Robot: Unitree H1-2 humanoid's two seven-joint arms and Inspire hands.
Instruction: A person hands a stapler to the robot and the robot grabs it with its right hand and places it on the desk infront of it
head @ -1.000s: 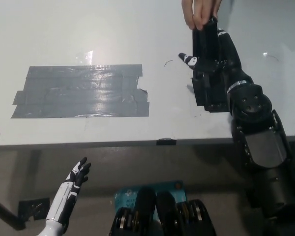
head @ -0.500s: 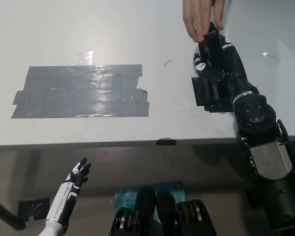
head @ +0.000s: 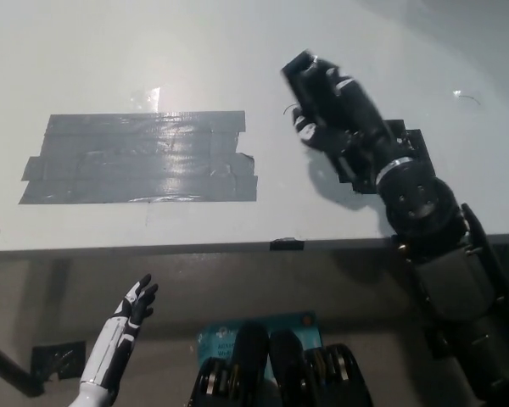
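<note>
The right hand [head: 327, 106] grips the stapler [head: 304, 75] above the desk [head: 153, 51] (left hand [head: 123, 326] idle, fingers spread); a loose hold could drop it.

Right hand: the black right hand [head: 327, 106] reaches out over the white desk [head: 153, 59], its fingers closed round a black stapler [head: 304, 75].
Stapler: dark and blocky, its end poking out past the hand toward the upper left.
Left hand: the white left hand [head: 131, 309] hangs low at the lower left, below the desk edge, fingers spread and holding nothing.
Desk: a wide patch of grey tape [head: 140, 158] lies on its left half; a smaller black patch [head: 407, 140] shows beside the right arm.
</note>
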